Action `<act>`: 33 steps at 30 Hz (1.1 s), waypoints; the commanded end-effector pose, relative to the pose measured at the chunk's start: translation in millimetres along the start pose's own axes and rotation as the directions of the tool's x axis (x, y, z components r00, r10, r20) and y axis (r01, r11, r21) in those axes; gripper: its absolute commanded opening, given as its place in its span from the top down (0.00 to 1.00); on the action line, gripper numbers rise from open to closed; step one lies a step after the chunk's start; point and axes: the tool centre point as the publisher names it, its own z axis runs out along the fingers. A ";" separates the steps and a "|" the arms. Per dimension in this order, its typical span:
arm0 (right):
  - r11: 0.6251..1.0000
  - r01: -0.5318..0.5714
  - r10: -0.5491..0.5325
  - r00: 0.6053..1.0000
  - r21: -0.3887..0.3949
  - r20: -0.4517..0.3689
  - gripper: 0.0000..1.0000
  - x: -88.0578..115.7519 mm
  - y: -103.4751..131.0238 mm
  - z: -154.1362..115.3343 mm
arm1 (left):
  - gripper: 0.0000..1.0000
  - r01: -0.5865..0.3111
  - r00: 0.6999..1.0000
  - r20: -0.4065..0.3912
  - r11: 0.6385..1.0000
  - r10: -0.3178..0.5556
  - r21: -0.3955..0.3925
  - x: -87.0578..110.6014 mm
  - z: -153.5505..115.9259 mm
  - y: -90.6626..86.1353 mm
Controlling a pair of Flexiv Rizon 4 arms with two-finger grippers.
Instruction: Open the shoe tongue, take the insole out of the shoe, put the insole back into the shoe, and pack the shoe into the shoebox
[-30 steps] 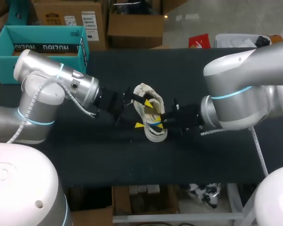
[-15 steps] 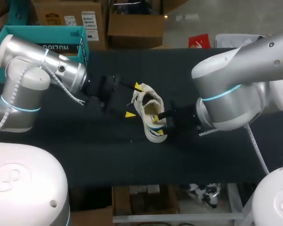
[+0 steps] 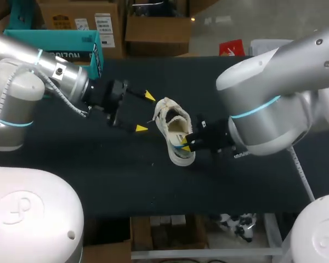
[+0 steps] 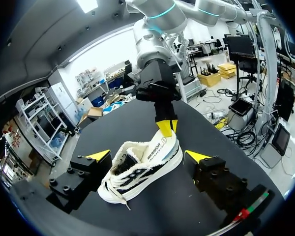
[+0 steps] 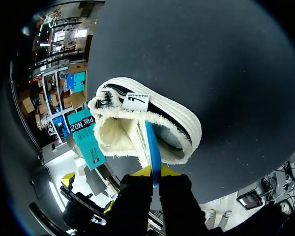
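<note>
Fleecy shoe [image 3: 174, 130]; matt black table [image 3: 153, 192].

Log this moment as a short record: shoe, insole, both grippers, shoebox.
shoe: white with dark stripes, on the black table, heel toward the right gripper
insole: cream with a blue edge, partly inside the shoe, one end pinched
left gripper: open, beside the shoe's toe end, touching nothing
right gripper: shut on the insole at the shoe's heel
shoebox: teal, at the table's far left corner, apart from the shoe
</note>
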 end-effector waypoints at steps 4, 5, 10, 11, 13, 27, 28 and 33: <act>1.000 -0.007 0.007 0.999 0.019 0.036 1.00 2.9 6.4 6.5 | 0.00 0.011 1.000 0.013 1.000 -0.011 -0.008 6.3 -8.8 -0.6; 0.999 -0.013 0.012 0.999 0.029 0.038 1.00 3.1 10.0 10.7 | 0.00 0.011 1.000 0.013 1.000 -0.011 -0.008 6.5 -9.0 -0.5; 0.999 -0.020 0.018 0.999 0.048 0.036 1.00 3.4 26.3 26.0 | 0.00 0.014 1.000 0.012 1.000 -0.014 -0.008 8.7 -11.7 0.8; 0.999 -0.025 0.023 0.999 0.048 0.038 1.00 3.4 29.3 28.4 | 0.00 0.017 1.000 0.010 1.000 -0.017 -0.011 9.0 -12.7 1.1; 0.998 -0.033 0.030 0.999 0.055 0.041 1.00 3.0 33.3 32.0 | 0.00 0.032 0.999 0.007 0.999 -0.032 -0.016 9.8 -15.8 1.3; 0.998 -0.060 0.060 0.997 0.013 0.049 0.62 -15.4 19.2 24.7 | 0.00 0.088 0.996 -0.013 0.996 -0.088 -0.009 13.1 -30.7 -3.8; 0.998 -0.061 0.061 0.997 0.008 0.049 0.62 -16.1 17.7 22.3 | 0.00 0.090 0.996 -0.014 0.996 -0.090 -0.010 13.2 -30.3 -3.9; 0.999 -0.042 0.042 0.998 -0.008 0.043 0.64 -12.8 7.2 11.7 | 0.00 0.112 0.994 -0.006 0.994 -0.112 -0.020 12.5 -29.5 -4.8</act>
